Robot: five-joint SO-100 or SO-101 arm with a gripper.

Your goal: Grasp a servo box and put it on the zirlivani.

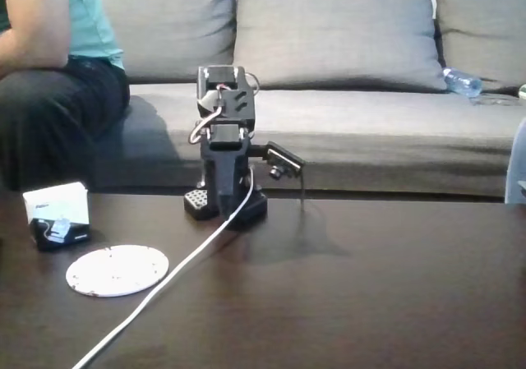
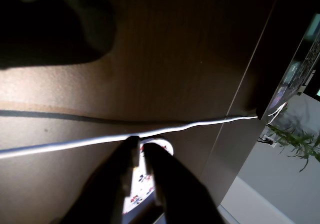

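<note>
Here's the dark worktop (image 1: 370, 303) in the fixed view, with the arm (image 1: 223, 151) folded up at the far side, just in front of a grey sofa (image 1: 345, 73). Over on the left sits the servo box (image 1: 57, 214), white top, black bottom, resting on the worktop. Just near and right of it lies the zirlivani (image 1: 117, 269), flat and bare, the two close but apart. A white cable (image 1: 177, 270) trails from the arm's base toward the near edge, passing right of the disc. In the wrist view the fingers (image 2: 140, 156) are nearly closed, a thin gap between them, nothing gripped, with the cable crossing just beyond their tips. A person (image 1: 53, 73) sits on the sofa, far left.
</note>
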